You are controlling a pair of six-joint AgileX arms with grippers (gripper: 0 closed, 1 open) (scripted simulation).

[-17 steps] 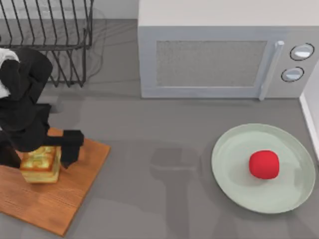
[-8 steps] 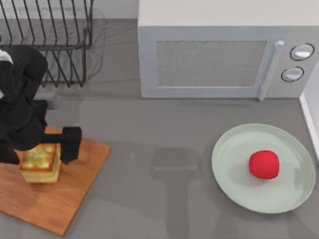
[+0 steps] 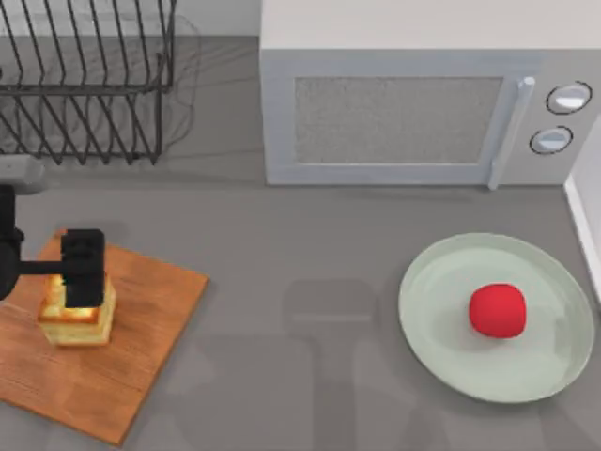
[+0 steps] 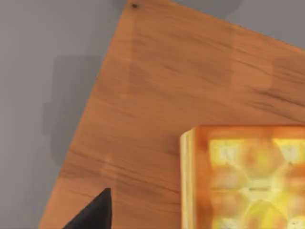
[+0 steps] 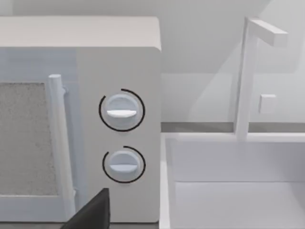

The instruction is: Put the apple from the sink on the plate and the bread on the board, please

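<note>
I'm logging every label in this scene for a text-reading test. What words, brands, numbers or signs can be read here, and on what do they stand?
None can be read.
Microwave: two plain knobs, arc marks, no text.
Bread, board, plate, apple, rack, sink: no text.

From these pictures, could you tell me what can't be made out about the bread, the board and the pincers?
- Bread: top view, its far side lies under the left pincer; left wrist view, cut by the edge.
- Board: top view, left part cut by the edge.
- Right pincer: right wrist view, one dark fingertip shows, so its opening is unreadable.
</note>
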